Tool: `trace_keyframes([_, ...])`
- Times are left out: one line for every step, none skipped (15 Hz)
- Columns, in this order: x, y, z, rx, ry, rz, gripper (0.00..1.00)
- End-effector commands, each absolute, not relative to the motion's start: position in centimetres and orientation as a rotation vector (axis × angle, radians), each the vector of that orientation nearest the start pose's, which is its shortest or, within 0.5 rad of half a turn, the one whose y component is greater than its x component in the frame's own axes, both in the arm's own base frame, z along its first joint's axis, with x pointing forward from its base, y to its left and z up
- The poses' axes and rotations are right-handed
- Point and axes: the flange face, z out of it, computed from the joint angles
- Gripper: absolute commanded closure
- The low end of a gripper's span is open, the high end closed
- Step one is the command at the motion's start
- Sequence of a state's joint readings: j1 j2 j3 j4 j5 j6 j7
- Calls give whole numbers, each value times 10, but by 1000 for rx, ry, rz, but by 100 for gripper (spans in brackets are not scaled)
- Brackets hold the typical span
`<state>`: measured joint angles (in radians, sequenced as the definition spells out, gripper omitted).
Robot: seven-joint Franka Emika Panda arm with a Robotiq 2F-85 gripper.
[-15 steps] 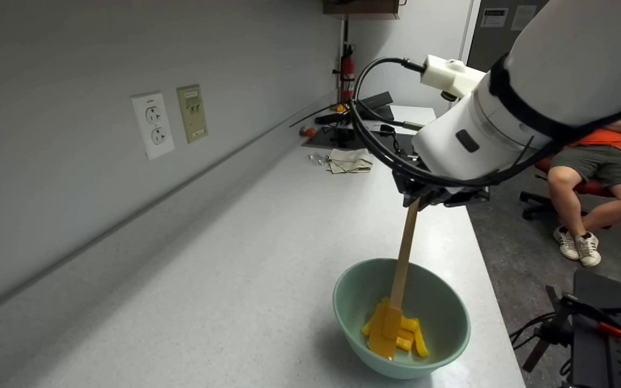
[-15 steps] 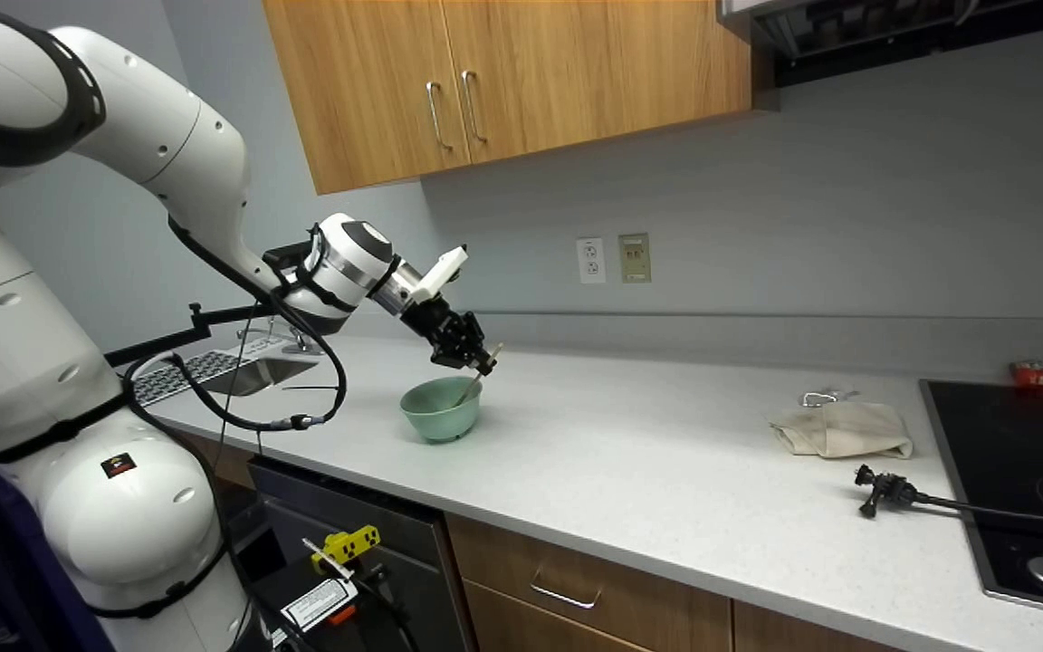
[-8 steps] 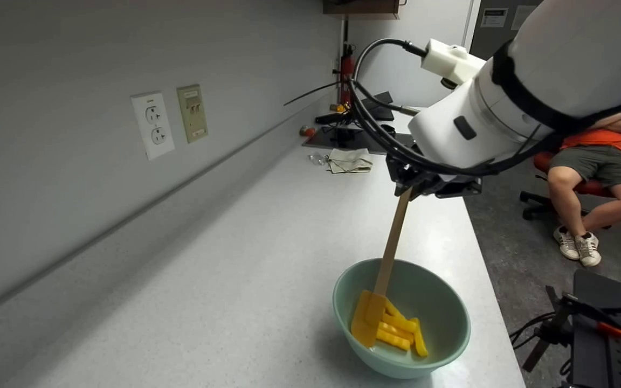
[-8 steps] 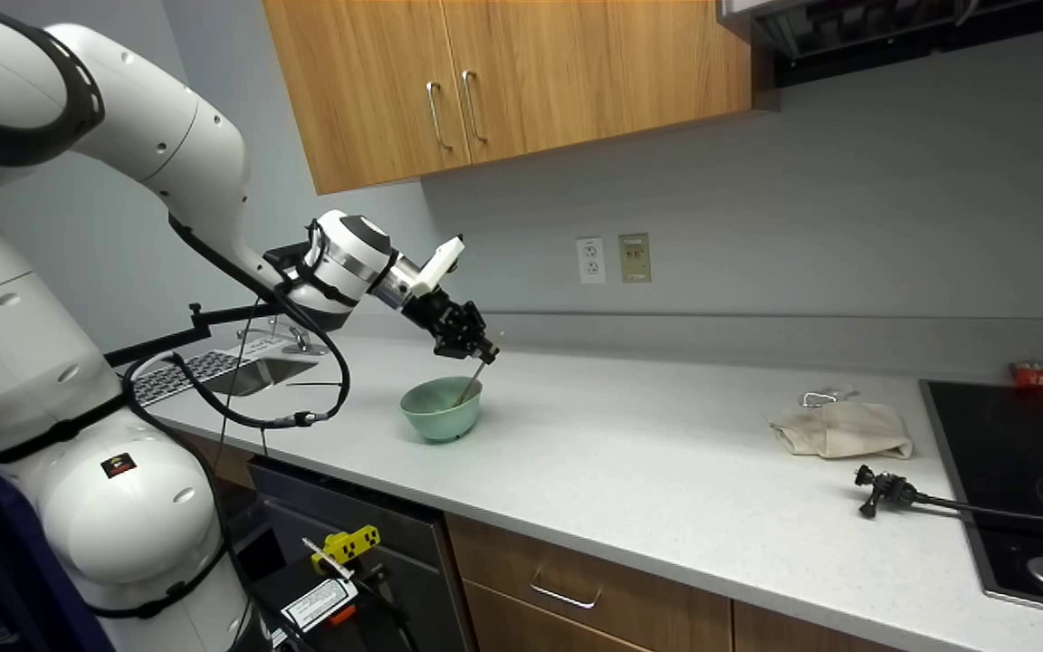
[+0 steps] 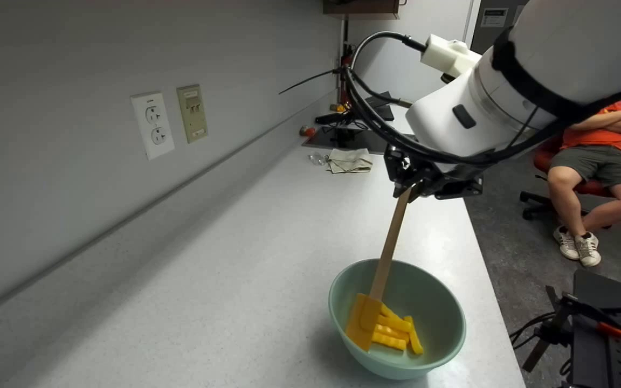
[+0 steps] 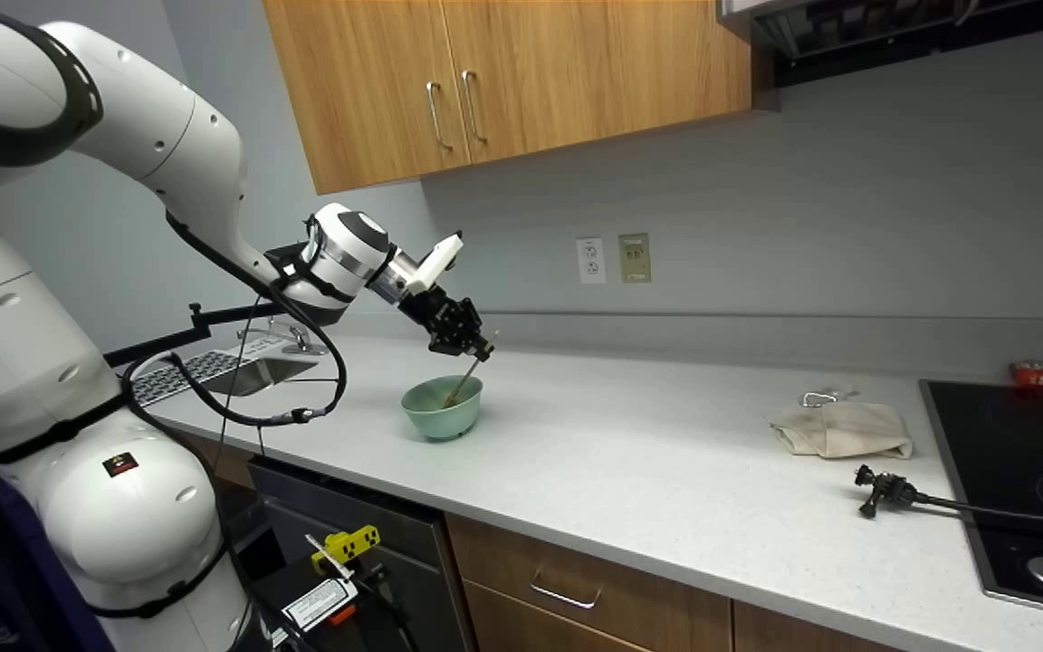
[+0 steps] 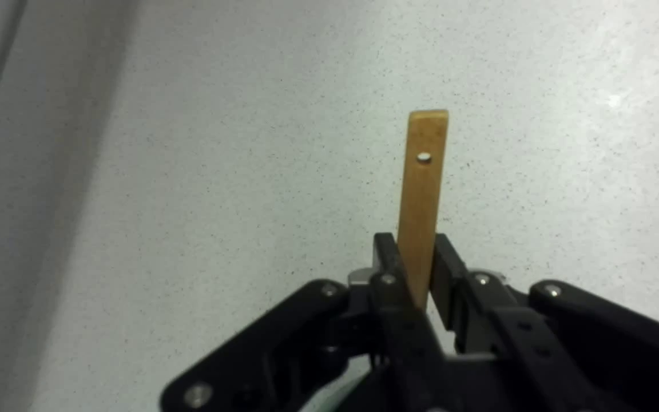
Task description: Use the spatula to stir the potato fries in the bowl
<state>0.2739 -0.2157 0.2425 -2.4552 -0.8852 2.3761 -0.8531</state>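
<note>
The pale mint-green bowl (image 5: 440,318) stands on the counter and also shows in an exterior view (image 6: 442,422). Inside it lies a small heap of yellow potato fries (image 5: 394,324). The spatula (image 5: 388,248) has a pale wooden handle and an orange-yellow blade. It leans tilted in the bowl, its blade against the left inner wall beside the fries. My gripper (image 5: 409,195) is shut on the upper handle, above the bowl, and shows in an exterior view (image 6: 485,351). In the wrist view the fingers (image 7: 412,246) hold the spatula handle (image 7: 424,189), whose holed end sticks out beyond them.
A wall with outlets (image 5: 152,125) runs along the counter's back. The counter's front edge is close to the bowl. A folded cloth (image 6: 841,429), a black clamp arm (image 6: 888,489) and a cooktop (image 6: 1028,489) lie farther along. A person (image 5: 601,156) sits beyond the counter.
The spatula blade has moved from over the fries to the bowl's left side, uncovering more fries. The gripper has risen slightly and moved left. The bowl has shifted slightly left in an exterior view.
</note>
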Motion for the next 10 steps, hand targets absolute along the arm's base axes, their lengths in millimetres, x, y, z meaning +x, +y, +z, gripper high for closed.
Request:
trace_keyframes([414, 231, 393, 1387, 2084, -36, 96])
trace_keyframes([414, 231, 391, 1397, 2085, -44, 96])
trace_keyframes([413, 230, 388, 1404, 2084, -54, 96])
trace_keyframes([414, 228, 386, 1402, 2079, -65, 96])
trace_keyframes([415, 227, 385, 1389, 2070, -70, 96])
trace_keyframes([417, 226, 386, 1377, 2060, -66, 96])
trace_keyframes([418, 226, 388, 1362, 2054, -60, 96])
trace_keyframes([419, 226, 390, 1339, 2043, -50, 96])
trace_keyframes([420, 226, 391, 1323, 2037, -53, 96])
trace_keyframes([422, 226, 392, 1304, 2025, -49, 96])
